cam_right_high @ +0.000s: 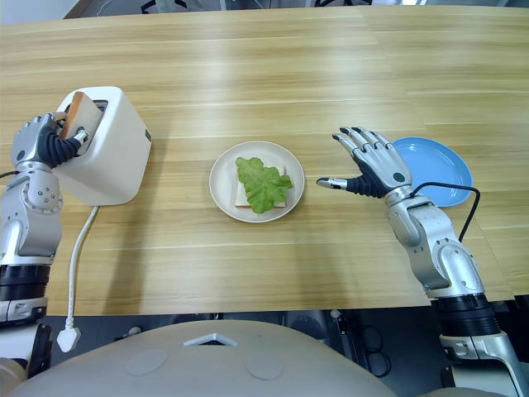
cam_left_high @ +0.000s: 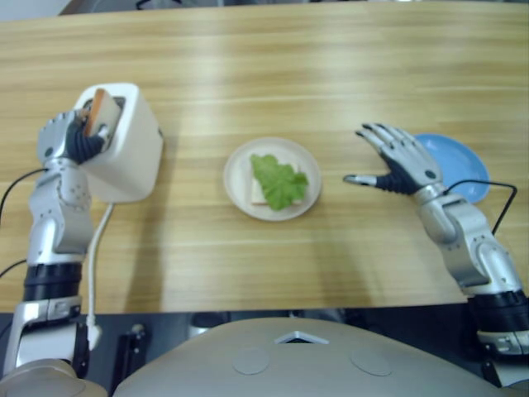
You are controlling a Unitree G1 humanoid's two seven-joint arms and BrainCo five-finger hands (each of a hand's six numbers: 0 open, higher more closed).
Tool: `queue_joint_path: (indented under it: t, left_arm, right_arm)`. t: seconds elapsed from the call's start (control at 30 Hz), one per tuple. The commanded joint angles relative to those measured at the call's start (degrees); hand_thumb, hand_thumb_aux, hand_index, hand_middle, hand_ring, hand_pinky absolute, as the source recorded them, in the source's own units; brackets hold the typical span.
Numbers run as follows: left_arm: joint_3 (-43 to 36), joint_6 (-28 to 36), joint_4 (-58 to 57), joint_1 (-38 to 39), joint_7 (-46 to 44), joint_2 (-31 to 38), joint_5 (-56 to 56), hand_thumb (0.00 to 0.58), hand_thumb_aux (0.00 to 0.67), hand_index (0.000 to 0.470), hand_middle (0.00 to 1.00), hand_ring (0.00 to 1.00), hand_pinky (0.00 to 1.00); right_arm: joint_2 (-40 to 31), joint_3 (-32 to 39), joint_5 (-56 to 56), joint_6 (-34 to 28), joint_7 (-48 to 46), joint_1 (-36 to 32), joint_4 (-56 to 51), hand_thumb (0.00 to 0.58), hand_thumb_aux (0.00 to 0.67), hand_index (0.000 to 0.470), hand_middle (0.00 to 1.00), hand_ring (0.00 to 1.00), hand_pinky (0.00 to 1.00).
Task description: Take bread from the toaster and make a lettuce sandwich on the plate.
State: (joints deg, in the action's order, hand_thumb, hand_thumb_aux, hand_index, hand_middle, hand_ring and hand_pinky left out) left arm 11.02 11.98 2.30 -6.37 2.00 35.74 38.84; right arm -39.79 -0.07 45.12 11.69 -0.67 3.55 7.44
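Wooden table (cam_left_high: pixel 331 66) with white toaster (cam_left_high: pixel 128 161), cream plate (cam_left_high: pixel 234 178), blue plate (cam_left_high: pixel 459 157).

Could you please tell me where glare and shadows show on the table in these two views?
Left eye view: a pale sheen lies on the table beyond the plate, and the toaster throws a soft shadow on the wood on its plate side. Right eye view: the same sheen lies beyond the plate, and the toaster's soft shadow again falls on its plate side.
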Motion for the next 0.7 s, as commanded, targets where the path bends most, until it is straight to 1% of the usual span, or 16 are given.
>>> queue_joint_path:
  t: [0.03,0.1,0.17,0.27,0.33,0.4,0.5,0.6,0.7]
  left_arm:
    - [5.36,-7.9,9.58,0.11,5.43,-0.36,-4.98,0.58,0.67,0.46,1.0,1.0,1.0]
    - [8.45,-12.22,15.05,0.31,7.32,-1.48,-8.58,0.58,0.67,0.46,1.0,1.0,1.0]
    - [10.65,-14.79,18.72,0.42,8.08,-2.37,-11.4,0.58,0.67,0.46,1.0,1.0,1.0]
    - [12.05,-12.69,22.41,0.35,4.95,-3.29,-14.95,0.58,0.67,0.46,1.0,1.0,1.0]
    - [11.07,-11.96,24.02,0.13,3.1,-4.27,-16.8,0.58,0.67,0.46,1.0,1.0,1.0]
    - [8.62,-11.5,25.03,-0.53,1.13,-5.79,-18.98,0.58,0.67,0.46,1.0,1.0,1.0]
    - [2.75,-10.5,22.89,-1.83,-2.72,-8.29,-21.24,0.58,0.67,0.46,1.0,1.0,1.0]
    - [-4.55,-10.59,17.4,-3.0,-7.83,-11.27,-24.23,0.58,0.67,0.46,1.0,1.0,1.0]
    - [-11.99,-12.65,7.69,-5.12,-14.45,-13.27,-26.51,0.58,0.67,0.46,1.0,1.0,1.0]
  right_arm:
    - [-0.56,-0.21,-0.13,0.04,0.14,0.3,-0.64,0.0,0.0,0.0,0.0,0.0,0.0]
    - [-0.51,-0.21,-0.35,0.14,0.18,0.28,-0.85,0.0,0.0,0.0,0.0,0.0,0.0]
    - [-0.42,-0.17,-0.49,0.16,0.22,0.28,-0.97,0.0,0.0,0.0,0.0,0.0,0.0]
    - [-0.16,-0.08,-0.73,0.1,0.33,0.32,-1.18,0.0,0.0,0.0,0.0,0.0,0.0]
    - [0.06,-0.49,-1.07,-0.3,0.59,0.27,-1.51,0.0,0.0,0.0,0.0,0.0,0.0]
    - [0.1,-1.68,-1.53,-1.04,1.38,0.06,-2.08,0.0,0.0,0.0,0.0,0.0,0.0]
    - [-0.09,-4.06,-2.66,-2.4,2.47,-0.38,-2.17,0.0,0.0,0.0,0.0,0.0,0.0]
    - [-0.06,-5.99,-3.84,-3.09,3.32,-0.52,-2.02,0.0,0.0,0.0,0.0,0.0,0.0]
    - [0.03,-6.92,-4.89,-3.41,3.45,-1.08,-2.39,0.0,0.0,0.0,0.0,0.0,0.0]
